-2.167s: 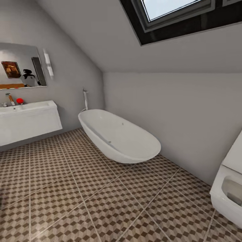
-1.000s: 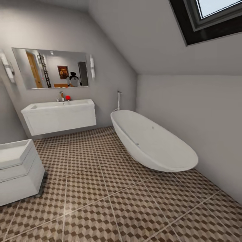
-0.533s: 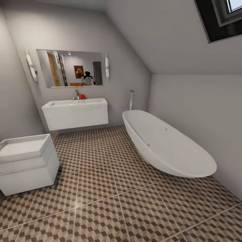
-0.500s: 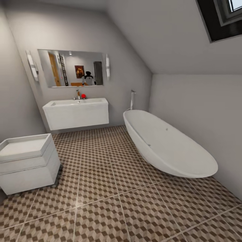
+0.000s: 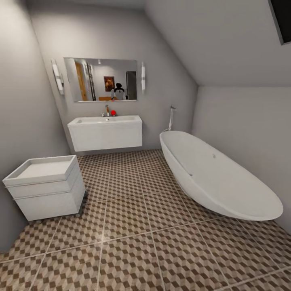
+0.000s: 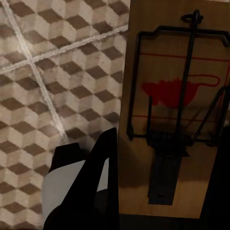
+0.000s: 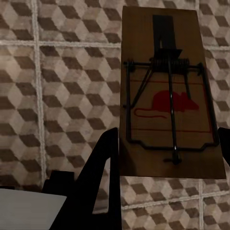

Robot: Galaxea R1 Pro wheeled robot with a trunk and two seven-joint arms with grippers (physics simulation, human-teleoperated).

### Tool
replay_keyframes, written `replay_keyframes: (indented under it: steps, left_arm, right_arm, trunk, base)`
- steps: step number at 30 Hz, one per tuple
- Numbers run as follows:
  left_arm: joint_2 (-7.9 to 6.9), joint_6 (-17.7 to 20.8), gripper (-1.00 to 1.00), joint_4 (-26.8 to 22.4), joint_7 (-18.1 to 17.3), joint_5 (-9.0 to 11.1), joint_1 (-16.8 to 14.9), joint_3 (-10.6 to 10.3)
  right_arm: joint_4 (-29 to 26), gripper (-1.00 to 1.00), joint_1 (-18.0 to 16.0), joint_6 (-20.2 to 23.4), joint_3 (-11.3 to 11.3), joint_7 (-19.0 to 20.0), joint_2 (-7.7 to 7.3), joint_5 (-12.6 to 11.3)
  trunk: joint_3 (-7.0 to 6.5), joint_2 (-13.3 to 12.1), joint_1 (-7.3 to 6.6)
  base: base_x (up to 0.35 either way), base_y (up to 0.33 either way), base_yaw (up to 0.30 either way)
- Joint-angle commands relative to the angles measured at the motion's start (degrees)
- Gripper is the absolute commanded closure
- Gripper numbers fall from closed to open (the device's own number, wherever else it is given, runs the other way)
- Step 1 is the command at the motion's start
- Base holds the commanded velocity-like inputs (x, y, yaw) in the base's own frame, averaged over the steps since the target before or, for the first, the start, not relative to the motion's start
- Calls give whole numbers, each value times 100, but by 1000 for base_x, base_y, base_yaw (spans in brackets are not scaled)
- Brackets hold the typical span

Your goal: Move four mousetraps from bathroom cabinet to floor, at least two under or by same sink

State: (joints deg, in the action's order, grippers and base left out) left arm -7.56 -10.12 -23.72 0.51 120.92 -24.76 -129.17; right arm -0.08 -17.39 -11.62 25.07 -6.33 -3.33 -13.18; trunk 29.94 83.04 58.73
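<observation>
In the left wrist view a wooden mousetrap (image 6: 177, 96) with a black wire bar and a red mouse print sits between the dark fingers (image 6: 103, 172) of my left gripper (image 6: 167, 143), which is shut on it above the cube-patterned bathroom floor (image 6: 57, 72). The right wrist view has a second mousetrap (image 7: 167, 96) held the same way, my right gripper (image 7: 167, 148) shut on it over the tiles (image 7: 72, 86). Ahead in the head view, the wide white wall-hung sink (image 5: 106, 132) hangs on the far wall. The orange-brown cabinet is out of view.
A white oval bathtub (image 5: 218, 178) stands along the right wall. A small white tray-topped drawer unit (image 5: 46, 188) sits at the left wall. A mirror (image 5: 101, 79) hangs above the sink. Patterned floor (image 5: 133, 226) stretches between them up to the sink.
The camera has turned left: the sink and bathtub have slid rightward in the picture, the white drawer unit has come into view, and the toilet and most of the skylight have left it.
</observation>
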Motion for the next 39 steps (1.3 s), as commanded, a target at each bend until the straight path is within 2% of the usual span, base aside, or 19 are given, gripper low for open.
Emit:
replay_keyframes:
  steps: [1, 16, 39]
  left_arm:
    - [-3, -42, 100, -21, 28, 37, -12, -47]
    - [-3, -42, 100, -19, 28, 37, -12, -47]
    - [21, -42, 100, -72, 46, 44, -12, -47]
  right_arm:
    - [-1, 100, -1, -16, 50, 1, -2, -62]
    - [-14, 100, -1, -16, 44, 1, -35, -55]
    - [-1, 100, -1, 2, 46, 12, -13, -87]
  trunk:
    - [12, 4, 0]
    - [106, 4, 0]
    - [114, 4, 0]
  base:
    - [0, 0, 203]
    - [0, 0, 199]
    - [0, 0, 11]
